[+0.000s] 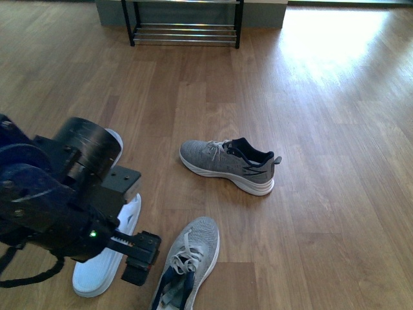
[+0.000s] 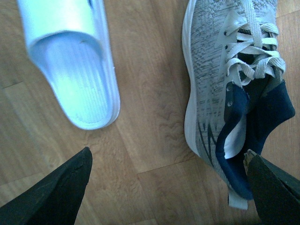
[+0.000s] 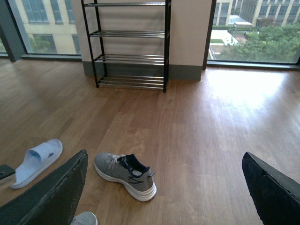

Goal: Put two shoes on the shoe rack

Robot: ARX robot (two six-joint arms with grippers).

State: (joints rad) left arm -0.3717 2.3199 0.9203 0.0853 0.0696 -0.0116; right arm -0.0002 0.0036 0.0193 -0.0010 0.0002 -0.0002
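Left arm reaches low; left claw and right claw gape wide.

A pale blue slide sandal lies on the wood floor.

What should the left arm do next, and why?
Probably shift the open left gripper sideways to centre it over the navy heel collar of the near sneaker. Its fingers mostly straddle bare floor between the pale slipper and that sneaker, with the collar right by one finger.
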